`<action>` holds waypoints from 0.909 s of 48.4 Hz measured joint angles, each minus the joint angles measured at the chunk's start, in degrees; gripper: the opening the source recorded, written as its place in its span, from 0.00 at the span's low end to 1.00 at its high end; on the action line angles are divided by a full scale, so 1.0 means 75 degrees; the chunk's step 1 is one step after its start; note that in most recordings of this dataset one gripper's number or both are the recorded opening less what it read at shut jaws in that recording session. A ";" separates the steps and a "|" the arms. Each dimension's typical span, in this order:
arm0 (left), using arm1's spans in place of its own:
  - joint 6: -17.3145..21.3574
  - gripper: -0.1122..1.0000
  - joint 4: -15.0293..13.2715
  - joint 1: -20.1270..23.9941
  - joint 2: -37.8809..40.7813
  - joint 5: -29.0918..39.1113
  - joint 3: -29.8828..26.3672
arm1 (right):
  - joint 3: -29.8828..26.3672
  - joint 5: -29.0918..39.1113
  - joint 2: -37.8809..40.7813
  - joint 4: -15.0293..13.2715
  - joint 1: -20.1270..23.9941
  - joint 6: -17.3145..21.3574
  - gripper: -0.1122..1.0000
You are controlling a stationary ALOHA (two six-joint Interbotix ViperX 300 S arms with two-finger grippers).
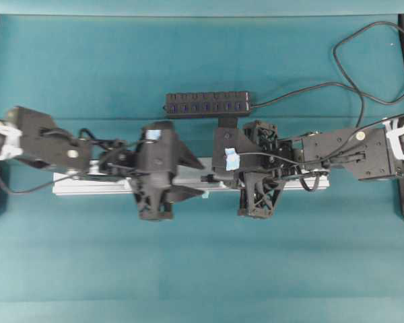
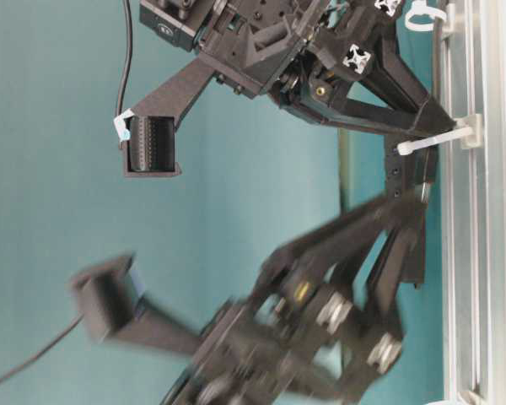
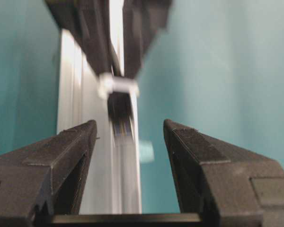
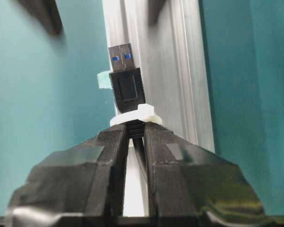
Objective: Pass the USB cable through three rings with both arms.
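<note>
In the right wrist view my right gripper (image 4: 136, 126) is shut on the ribbed collar of the USB cable, just behind a white ring (image 4: 132, 115). The black plug (image 4: 125, 78) pokes through that ring, its silver tip pointing away along the aluminium rail (image 4: 189, 71). My left gripper (image 3: 130, 125) faces it from the other side, open, its fingers either side of the blurred plug (image 3: 120, 118) without touching it; the ring (image 3: 117, 85) sits just beyond. From table level the ring (image 2: 434, 139) is at the right gripper's fingertips, and another ring (image 2: 423, 15) stands farther along.
A black multi-port hub (image 1: 207, 104) lies behind the rail (image 1: 289, 183), its cord trailing off to the right. Small pale-cyan tabs (image 4: 103, 79) stick to the rail's side. Both arms crowd the rail's middle; teal table surrounds it.
</note>
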 measured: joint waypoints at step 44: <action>-0.0012 0.78 0.0000 0.0117 0.0668 -0.0187 -0.0363 | 0.0000 -0.0012 0.0000 0.0012 0.0000 0.0000 0.04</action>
